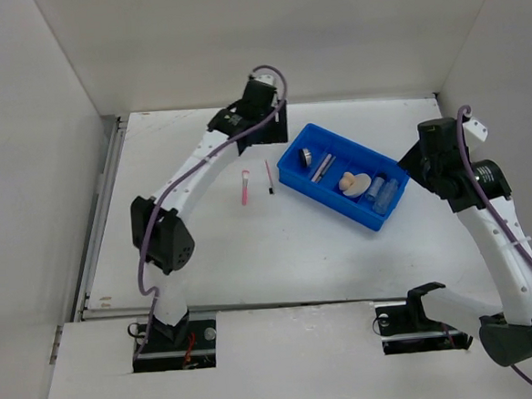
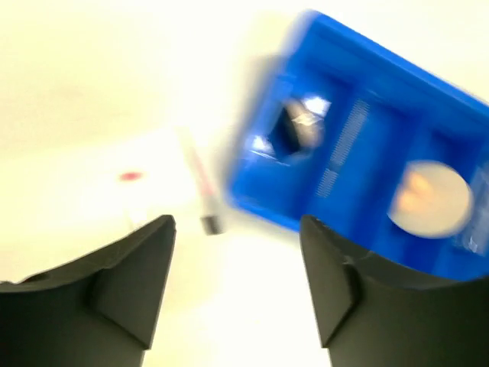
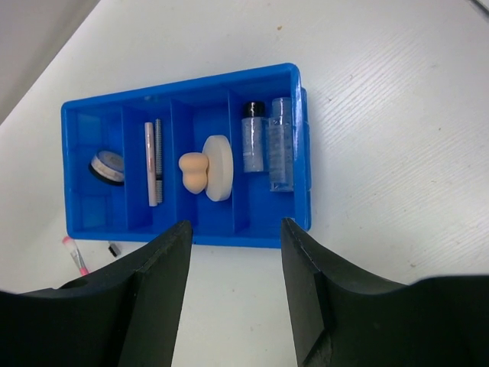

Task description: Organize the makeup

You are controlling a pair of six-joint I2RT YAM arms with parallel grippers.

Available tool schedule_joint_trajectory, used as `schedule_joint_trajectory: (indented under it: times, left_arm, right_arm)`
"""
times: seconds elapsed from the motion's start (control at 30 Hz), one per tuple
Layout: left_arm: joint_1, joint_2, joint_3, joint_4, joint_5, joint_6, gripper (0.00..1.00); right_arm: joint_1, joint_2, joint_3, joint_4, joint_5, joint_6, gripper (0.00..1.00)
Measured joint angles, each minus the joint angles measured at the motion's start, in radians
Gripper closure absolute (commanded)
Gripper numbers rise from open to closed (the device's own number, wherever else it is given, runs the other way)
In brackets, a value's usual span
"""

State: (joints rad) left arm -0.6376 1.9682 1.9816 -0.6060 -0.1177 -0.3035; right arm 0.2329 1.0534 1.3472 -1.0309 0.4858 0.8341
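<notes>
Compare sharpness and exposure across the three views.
Left wrist: heavily motion-blurred, with the table washed out to pale yellow and the blue tray smeared. Right wrist: sharp and well exposed, the beige sponge crisp. Top external: evenly lit, only soft shadows, small items tiny.

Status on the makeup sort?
Open, empty: left gripper, right gripper. Loose on table beside tray: pink stick, pencil. Other items in tray. Nothing in the way.
</notes>
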Motion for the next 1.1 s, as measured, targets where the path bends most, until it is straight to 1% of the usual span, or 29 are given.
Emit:
schedule_joint_trajectory:
  times: [0.07,0.1,0.17,0.27,0.37,0.47,0.57,0.67,0.73,0.77,0.87,0.93,1.0,1.03,1.1]
  left_arm:
    - [0.053,-0.063,-0.043,-0.013,-0.065,-0.033,0.28]
    - [0.080,-0.070,-0.048,-0.019,-0.092,-0.048,0.34]
    - [0.126,-0.049,-0.054,-0.021,-0.127,-0.071,0.42]
    - [0.163,0.050,-0.061,-0.030,-0.147,-0.085,0.44]
    - [0.173,0.174,-0.087,-0.035,-0.126,-0.090,0.44]
    - [0.173,0.241,-0.159,-0.040,-0.102,-0.096,0.44]
    - [0.173,0.247,-0.204,-0.057,-0.092,-0.112,0.46]
    - [0.173,0.235,-0.216,-0.036,-0.092,-0.128,0.50]
    - [0.173,0.229,-0.250,-0.018,-0.085,-0.142,0.53]
    - [0.173,0.221,-0.263,-0.003,-0.080,-0.151,0.58]
    - [0.174,0.199,-0.307,0.026,-0.056,-0.175,0.63]
    - [0.174,0.178,-0.342,0.046,-0.047,-0.184,0.73]
    - [0.174,0.161,-0.368,0.051,-0.040,-0.193,0.88]
    - [0.174,0.157,-0.375,0.050,-0.039,-0.195,1.00]
    - [0.174,0.152,-0.377,0.044,-0.034,-0.194,1.00]
  right_arm:
    - [0.000,0.008,-0.005,0.008,-0.012,0.000,0.44]
    - [0.000,0.012,-0.005,0.012,-0.018,0.000,0.44]
    - [0.000,0.018,-0.005,0.017,-0.025,0.000,0.44]
    - [0.000,0.022,-0.005,0.024,-0.031,0.000,0.44]
    - [0.000,0.022,-0.005,0.028,-0.034,0.000,0.44]
    - [0.000,0.022,-0.005,0.029,-0.034,0.000,0.44]
    - [0.000,0.022,-0.005,0.029,-0.035,0.000,0.44]
    - [0.000,0.022,-0.005,0.029,-0.035,0.000,0.44]
    - [0.000,0.022,-0.005,0.029,-0.035,0.000,0.44]
    - [0.000,0.023,-0.005,0.029,-0.035,0.000,0.44]
    - [0.000,0.026,-0.005,0.029,-0.036,0.000,0.44]
    - [0.000,0.028,-0.005,0.029,-0.037,0.000,0.44]
    - [0.000,0.029,-0.005,0.029,-0.040,0.000,0.44]
    - [0.000,0.029,-0.005,0.029,-0.041,0.000,0.44]
    - [0.000,0.029,-0.005,0.029,-0.042,0.000,0.44]
